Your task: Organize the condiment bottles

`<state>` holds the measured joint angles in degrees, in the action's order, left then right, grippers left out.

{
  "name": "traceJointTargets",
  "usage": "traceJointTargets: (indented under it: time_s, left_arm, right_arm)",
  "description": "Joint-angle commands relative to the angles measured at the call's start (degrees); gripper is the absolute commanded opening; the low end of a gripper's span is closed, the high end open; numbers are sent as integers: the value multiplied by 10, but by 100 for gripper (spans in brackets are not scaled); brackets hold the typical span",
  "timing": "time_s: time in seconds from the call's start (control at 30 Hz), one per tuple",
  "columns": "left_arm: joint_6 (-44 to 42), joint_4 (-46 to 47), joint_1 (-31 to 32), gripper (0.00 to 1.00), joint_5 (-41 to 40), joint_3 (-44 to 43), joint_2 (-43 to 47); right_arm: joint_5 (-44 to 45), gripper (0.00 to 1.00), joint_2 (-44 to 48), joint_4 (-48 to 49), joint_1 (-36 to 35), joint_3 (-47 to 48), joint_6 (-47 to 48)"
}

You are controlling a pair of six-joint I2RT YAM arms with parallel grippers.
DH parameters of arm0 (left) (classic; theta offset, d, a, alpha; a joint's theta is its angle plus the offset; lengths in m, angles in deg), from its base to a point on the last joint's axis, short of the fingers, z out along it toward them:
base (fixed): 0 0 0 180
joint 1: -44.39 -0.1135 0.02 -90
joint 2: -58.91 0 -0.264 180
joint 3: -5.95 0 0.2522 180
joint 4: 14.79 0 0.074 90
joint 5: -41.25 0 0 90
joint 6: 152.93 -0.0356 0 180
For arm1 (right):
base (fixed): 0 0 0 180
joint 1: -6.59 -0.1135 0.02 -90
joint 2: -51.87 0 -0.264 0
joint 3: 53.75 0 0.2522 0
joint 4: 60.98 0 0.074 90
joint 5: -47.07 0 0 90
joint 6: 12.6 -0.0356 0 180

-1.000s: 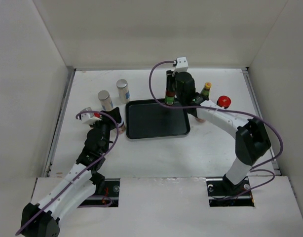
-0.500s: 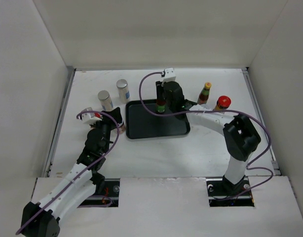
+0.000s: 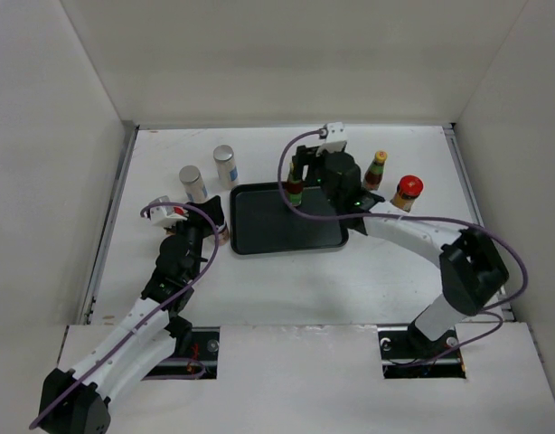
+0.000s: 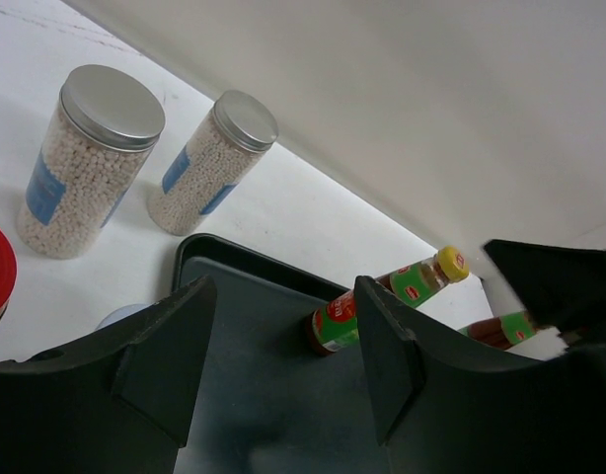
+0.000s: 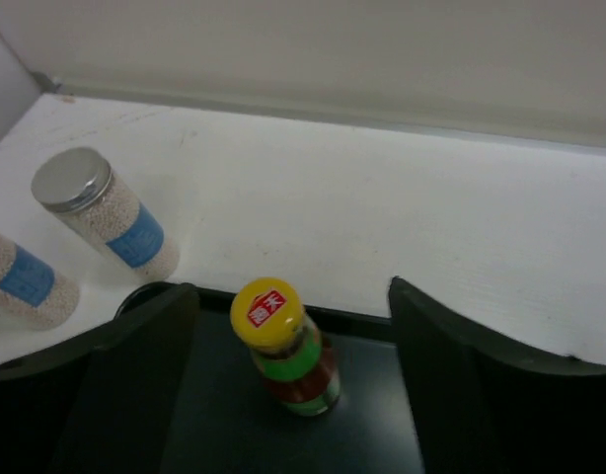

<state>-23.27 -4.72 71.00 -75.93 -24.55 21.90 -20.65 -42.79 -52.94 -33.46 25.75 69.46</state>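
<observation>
- One slim sauce bottle stands upright in the black tray, close to its far edge. No other container shows inside the tray, so most of the sorting looks undone.
- Right of the tray, a second sauce bottle and a red-capped jar wait on the tabletop. A white shaker and its twin stand far-left of the tray.
- Right jaws are apart, the trayed bottle just beyond their tips.
- Left jaws are apart and empty at the tray's left edge.
</observation>
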Motion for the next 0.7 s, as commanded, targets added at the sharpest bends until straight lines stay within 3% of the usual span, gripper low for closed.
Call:
traceJointTargets:
  time_s: [0.0, 0.07, 0.13, 0.23, 0.33, 0.4, 0.53, 0.67]
  left_arm:
    - [-2, 31, -6, 57, 9, 7, 8]
    - [-1, 31, -5, 57, 9, 6, 4]
    - [2, 31, -4, 57, 12, 6, 0]
    - [2, 39, -3, 57, 18, 6, -2]
    - [2, 43, -3, 57, 19, 7, -9]
    - [2, 44, -2, 57, 19, 7, -13]
    - [0, 47, -2, 57, 20, 7, -17]
    - [0, 48, -4, 57, 20, 7, -14]
  right_arm:
    - [-15, 77, 74, 54, 54, -32, -34]
    - [-6, 50, 94, 42, 96, -53, -51]
    - [22, 42, 104, 15, 134, -61, -62]
    - [78, 47, 102, -28, 174, -54, -62]
    - [103, 76, 73, -51, 201, -33, -56]
    - [101, 83, 50, -74, 208, -16, -49]
    - [93, 84, 21, -89, 220, -5, -58]
    - [96, 75, 7, -88, 226, -9, -66]
